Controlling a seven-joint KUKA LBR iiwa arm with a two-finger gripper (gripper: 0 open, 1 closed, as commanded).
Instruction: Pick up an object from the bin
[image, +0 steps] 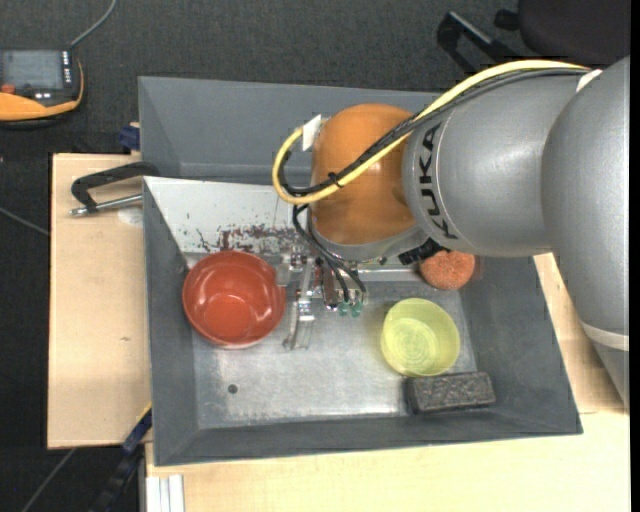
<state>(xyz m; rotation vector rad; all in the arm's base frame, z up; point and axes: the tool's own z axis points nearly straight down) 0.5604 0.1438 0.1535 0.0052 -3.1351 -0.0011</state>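
Where gripper (300, 322) sits beside red bowl (232, 297) — state unclear — yellow cup (420, 337) lies near.

I've got a yellow-green cup (420, 337) on my screen, standing mouth up, right of centre. Just in front of it, touching or very nearly, a dark grey rough block (449, 391) lies flat with its long side across the view. Behind the cup and apart from it I see a round orange lump (448, 269), partly covered from above. Dark crumbs (235, 238) are scattered toward the back left. Far off at top left sits an orange and black device (38, 85)
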